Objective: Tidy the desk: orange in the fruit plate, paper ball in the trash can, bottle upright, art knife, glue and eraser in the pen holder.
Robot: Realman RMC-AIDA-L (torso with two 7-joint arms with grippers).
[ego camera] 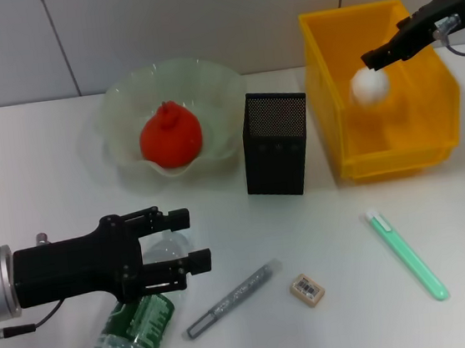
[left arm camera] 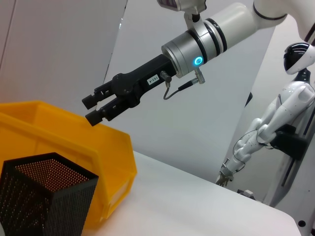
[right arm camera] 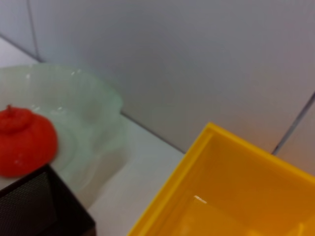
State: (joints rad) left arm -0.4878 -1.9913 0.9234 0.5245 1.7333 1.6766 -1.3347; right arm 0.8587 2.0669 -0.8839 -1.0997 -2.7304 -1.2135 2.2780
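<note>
The right gripper [ego camera: 368, 61] hangs above the trash can [ego camera: 439, 108] at two o'clock, fingers parted, with the paper ball [ego camera: 369, 85] just beneath them inside the bin. The left gripper [ego camera: 191, 240], jaws apart, straddles the bottle [ego camera: 137, 329] lying flat at seven o'clock. The orange [ego camera: 171, 134] sits in the fruit plate [ego camera: 215, 92]; the eraser [ego camera: 307, 290] lies on the desk [ego camera: 40, 179] at six o'clock.

The left gripper [ego camera: 191, 240] covers the upper half of the lying bottle [ego camera: 137, 329], so its cap is out of sight. The right arm [ego camera: 449, 11] runs off the picture's edge above the trash can [ego camera: 434, 100]. The paper ball [ego camera: 370, 85] over the trash can is blurred. The eraser [ego camera: 307, 290] label is too small to read.
</note>
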